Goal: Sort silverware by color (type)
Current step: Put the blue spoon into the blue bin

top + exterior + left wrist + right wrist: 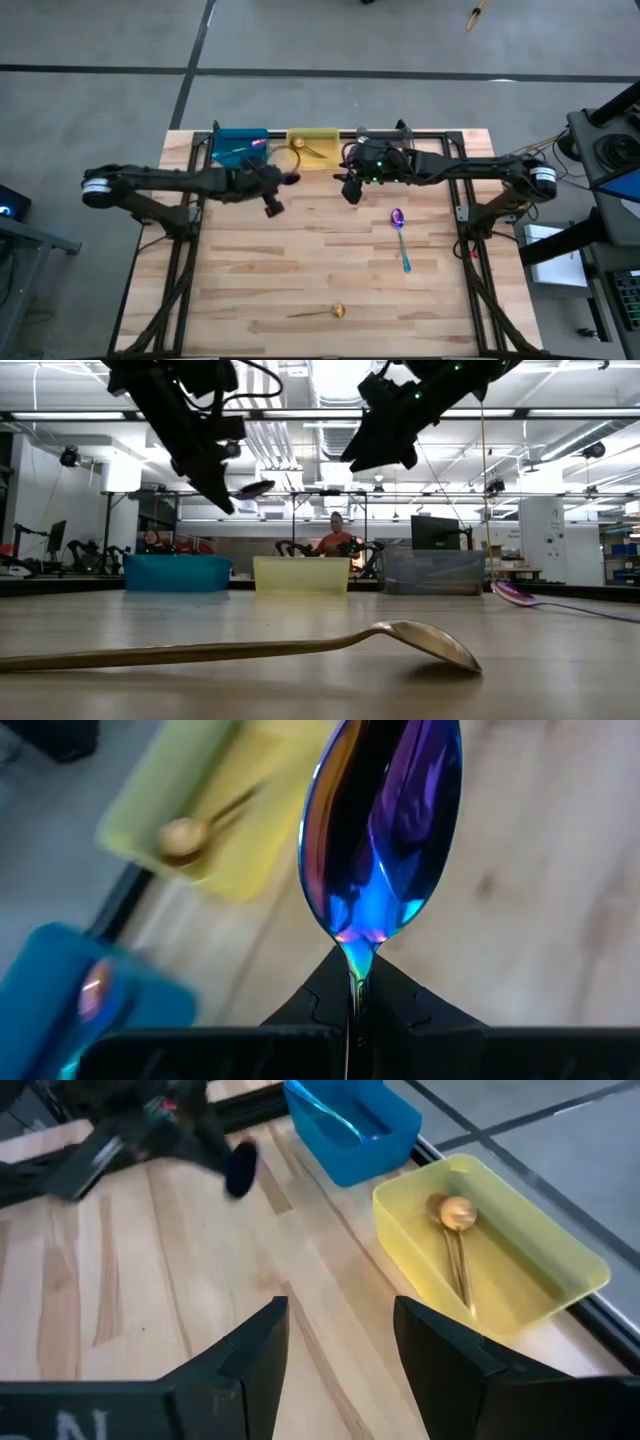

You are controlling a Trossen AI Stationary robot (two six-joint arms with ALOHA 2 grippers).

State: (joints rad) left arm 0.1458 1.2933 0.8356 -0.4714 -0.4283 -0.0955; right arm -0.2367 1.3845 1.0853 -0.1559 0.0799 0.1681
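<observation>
On the far left of the tabletop [250,280] sits the blue bin [238,146], with the yellow bin [314,146] just beside it on its right. The left hand [280,184] hangs above the wood just in front of the gap between those two bins. It is clamped on the handle of an iridescent purple-blue spoon [385,830], whose bowl sticks out past the fingertips, pointing right, alongside the row of bins. In the left wrist view the blue bin lies to one side of the spoon's long axis and the yellow bin, which has a gold spoon [455,1240] in it, lies nearer that axis. I judge the coming move turns on swinging the spoon sideways until its bowl is over the blue bin, where something iridescent already seems to lie.

Further right, the right hand [350,188] hovers near the yellow bin with its fingers partly open and nothing between them. To its right a second purple-blue spoon [400,236] lies flat on the wood, its long axis running front to back, bowl toward the bins; the right arm is clearly the nearer one. A loose gold spoon [318,313] rests near the front edge, well apart from both hands.
</observation>
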